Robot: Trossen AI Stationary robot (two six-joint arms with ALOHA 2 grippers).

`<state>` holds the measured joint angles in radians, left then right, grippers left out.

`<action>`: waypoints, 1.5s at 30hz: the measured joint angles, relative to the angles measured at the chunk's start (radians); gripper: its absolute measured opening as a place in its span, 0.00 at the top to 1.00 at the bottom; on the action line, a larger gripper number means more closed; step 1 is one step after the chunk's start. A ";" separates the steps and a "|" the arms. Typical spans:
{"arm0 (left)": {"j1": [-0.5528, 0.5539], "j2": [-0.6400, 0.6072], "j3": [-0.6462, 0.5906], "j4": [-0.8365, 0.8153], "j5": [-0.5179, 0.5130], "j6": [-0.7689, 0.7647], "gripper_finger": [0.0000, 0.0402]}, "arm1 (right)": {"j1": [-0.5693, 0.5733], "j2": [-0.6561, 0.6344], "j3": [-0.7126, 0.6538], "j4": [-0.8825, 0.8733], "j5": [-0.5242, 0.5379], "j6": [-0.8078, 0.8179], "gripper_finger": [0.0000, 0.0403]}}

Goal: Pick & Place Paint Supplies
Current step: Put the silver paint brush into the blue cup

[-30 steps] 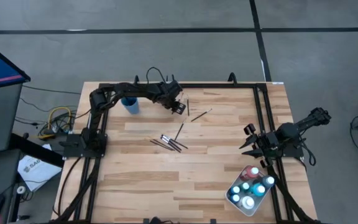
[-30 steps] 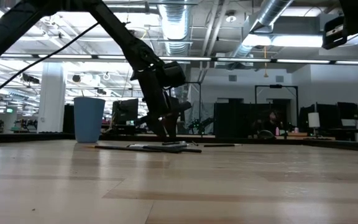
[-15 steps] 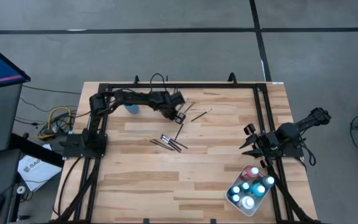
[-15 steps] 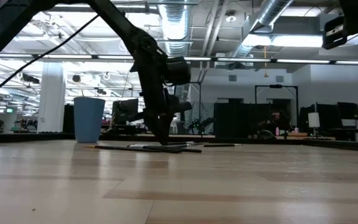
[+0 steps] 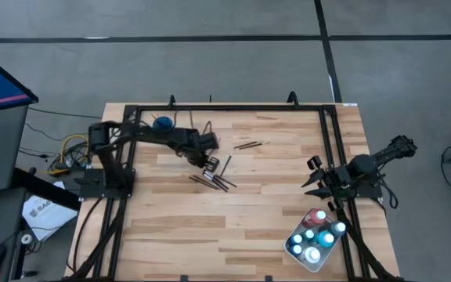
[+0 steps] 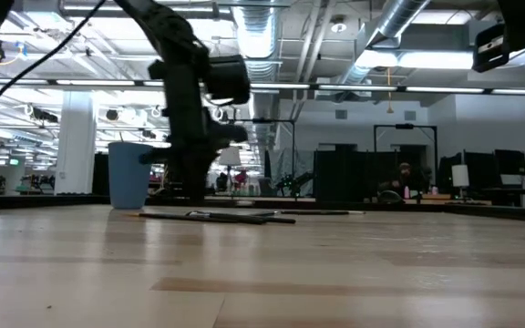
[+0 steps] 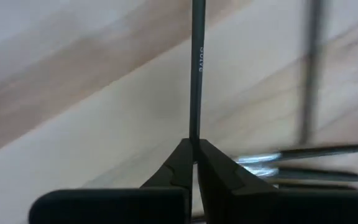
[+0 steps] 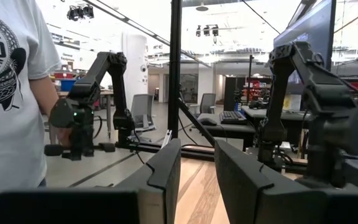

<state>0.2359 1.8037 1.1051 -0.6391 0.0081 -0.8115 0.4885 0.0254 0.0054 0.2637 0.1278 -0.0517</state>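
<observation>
Showing in the left wrist view, a thin dark paintbrush handle [image 7: 196,68] runs straight out from between the left gripper's [image 7: 192,163] two dark fingers [image 7: 174,167], which are pressed tight on it; pale lettering on the handle is too small to read, and the brush tip is cut off at the picture's edge. Behind it lie more brushes, blurred, with silvery ferrules [image 7: 272,163] just visible.

From above, the left gripper [image 5: 207,160] is low over the middle-left of the wooden bench [image 5: 233,227], and the brush it holds is too thin to pick out there. A small cluster of loose brushes [image 5: 214,181] lies just beside the gripper, on the bench's middle. Another pair of brushes [image 5: 247,145] lies apart, farther toward the back edge. The blue cup [image 5: 163,123] stands near the back left, partly hidden by the left arm.

The small paint bottles [image 5: 317,233], red, teal, blue and white, stand packed in a white tray [image 5: 295,252] at the front right corner.

The right gripper [image 5: 312,178] waits at the right edge, well apart from the brushes. In its own wrist view its fingers [image 8: 159,177] stand slightly apart with nothing between them. A person in a white printed shirt [image 8: 8,81] shows there, cut off at the edge.

In the low view the brushes [image 6: 217,217] appear as one dark line on the bench, individual ones hard to separate.
</observation>
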 joint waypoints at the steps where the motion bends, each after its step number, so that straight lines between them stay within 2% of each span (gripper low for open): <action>1: -0.005 -0.018 -0.025 -0.001 -0.014 -0.014 1.00 | 0.000 0.000 0.000 0.000 0.000 0.000 0.77; 6: -0.005 -0.080 -0.112 0.016 -0.033 -0.061 0.98 | 0.000 0.000 0.000 0.000 0.000 0.000 0.77; 12: -0.005 -0.093 -0.151 0.036 -0.008 -0.061 0.85 | 0.000 0.000 0.000 0.000 0.000 0.000 0.77; 16: -0.005 -0.094 -0.158 0.068 0.033 -0.061 0.77 | 0.000 0.000 0.000 0.000 0.000 0.000 0.77; 21: 0.001 -0.099 -0.132 0.070 0.055 -0.103 0.71 | 0.000 0.000 0.000 0.000 0.000 0.000 0.77; 28: 0.070 -0.102 -0.045 0.087 -0.008 -0.019 0.70 | 0.000 0.000 0.000 0.000 0.000 0.000 0.77; 33: 0.178 -0.102 -0.040 0.097 -0.009 0.069 0.70 | 0.000 0.000 0.000 0.000 0.000 0.000 0.77; 36: 0.226 -0.101 -0.040 0.163 -0.010 0.124 0.70 | 0.000 0.000 0.000 0.000 0.000 0.000 0.77; 40: 0.265 -0.098 -0.038 0.267 -0.007 0.168 0.70 | 0.000 0.000 0.000 0.000 0.000 0.000 0.77; 45: 0.266 -0.041 -0.038 0.280 0.063 0.184 0.70 | 0.000 0.000 0.000 0.000 0.000 0.000 0.77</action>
<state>0.5015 1.7629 1.0676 -0.3590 0.0713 -0.6279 0.4885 0.0254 0.0055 0.2634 0.1280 -0.0517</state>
